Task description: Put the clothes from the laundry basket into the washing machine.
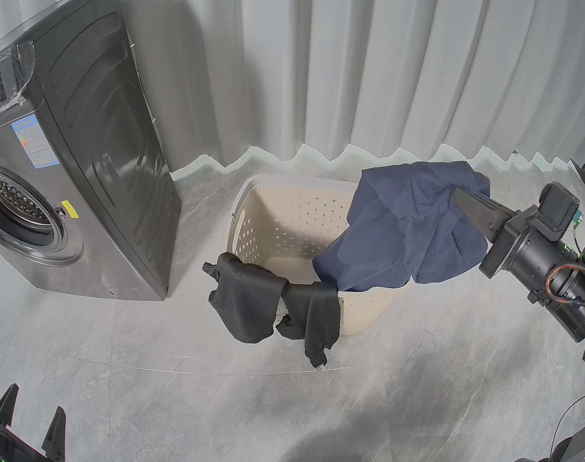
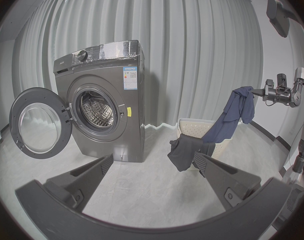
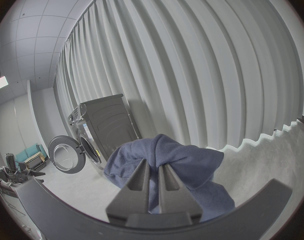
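Note:
A cream laundry basket [image 1: 286,226] [image 2: 192,128] stands on the floor right of the grey washing machine [image 1: 81,162] [image 2: 105,100], whose round door [image 2: 40,123] hangs open. My right gripper [image 1: 462,197] [image 3: 154,165] [image 2: 255,91] is shut on a navy garment [image 1: 408,226] [image 3: 178,160] [image 2: 237,110], held up above the basket's right side with its lower end trailing inside. A dark grey garment [image 1: 267,303] [image 2: 185,150] drapes over the basket's front rim. My left gripper [image 1: 29,418] [image 2: 152,162] stands open low at the front left, holding nothing.
White pleated curtains [image 1: 369,52] run along the back behind the basket and the washing machine. Bare grey floor [image 1: 177,386] lies between the washing machine, the basket and my left gripper. A teal sofa [image 3: 28,152] stands far off in the room.

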`<state>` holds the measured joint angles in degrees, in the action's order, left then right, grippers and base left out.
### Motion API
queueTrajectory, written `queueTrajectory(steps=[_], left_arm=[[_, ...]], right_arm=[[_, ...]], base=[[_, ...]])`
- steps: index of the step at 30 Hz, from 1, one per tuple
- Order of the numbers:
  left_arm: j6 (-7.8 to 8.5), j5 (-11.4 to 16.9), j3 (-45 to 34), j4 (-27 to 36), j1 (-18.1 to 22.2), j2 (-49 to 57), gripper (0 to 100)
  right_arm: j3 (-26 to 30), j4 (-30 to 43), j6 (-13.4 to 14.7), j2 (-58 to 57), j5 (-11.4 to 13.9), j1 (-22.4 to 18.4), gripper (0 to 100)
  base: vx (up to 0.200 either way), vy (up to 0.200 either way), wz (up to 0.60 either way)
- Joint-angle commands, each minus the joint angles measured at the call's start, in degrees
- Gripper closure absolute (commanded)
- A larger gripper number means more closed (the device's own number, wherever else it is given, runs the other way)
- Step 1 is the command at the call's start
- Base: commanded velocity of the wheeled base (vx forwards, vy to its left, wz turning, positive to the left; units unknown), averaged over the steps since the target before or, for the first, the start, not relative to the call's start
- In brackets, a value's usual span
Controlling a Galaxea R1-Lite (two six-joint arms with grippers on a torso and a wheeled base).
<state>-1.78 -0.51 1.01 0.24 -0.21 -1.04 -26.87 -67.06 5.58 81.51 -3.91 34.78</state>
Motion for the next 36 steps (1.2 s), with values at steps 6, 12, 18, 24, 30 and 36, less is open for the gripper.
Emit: queueTrajectory(steps=[6, 12, 18, 24, 30, 36], left_arm=[[-0.24, -0.02, -0.92, 0.02, 0.03, 0.77, 0], [-0.15, -0.02, -0.92, 0.02, 0.03, 0.77, 0], [-0.42, -0.02, -0.92, 0.02, 0.03, 0.77, 0], [-0.33, -0.02, -0.92, 0.02, 0.03, 0.77, 0], [-0.33, -0.02, -0.92, 0.02, 0.03, 0.77, 0], [-0.33, -0.02, -0.92, 0.02, 0.03, 0.77, 0]], right_arm=[[-0.55, -0.44, -0.13, -1.61, 0.13, 0.20, 100], [-1.34, -0.79, -0.13, -1.70, 0.13, 0.82, 100], [-1.26, -0.88, -0.05, -1.53, 0.22, 1.78, 100], [-1.26, -0.88, -0.05, -1.61, 0.40, 1.78, 100], [-0.73, -0.88, -0.05, -1.44, 0.66, 1.87, 100], [-0.55, -0.88, 0.04, -1.26, 1.01, 1.96, 100]], base=[[-0.167, 0.000, 0.00], [0.000, 0.000, 0.00], [0.000, 0.133, 0.00], [0.000, 0.200, 0.00], [0.000, 0.200, 0.00], [0.000, 0.200, 0.00]])
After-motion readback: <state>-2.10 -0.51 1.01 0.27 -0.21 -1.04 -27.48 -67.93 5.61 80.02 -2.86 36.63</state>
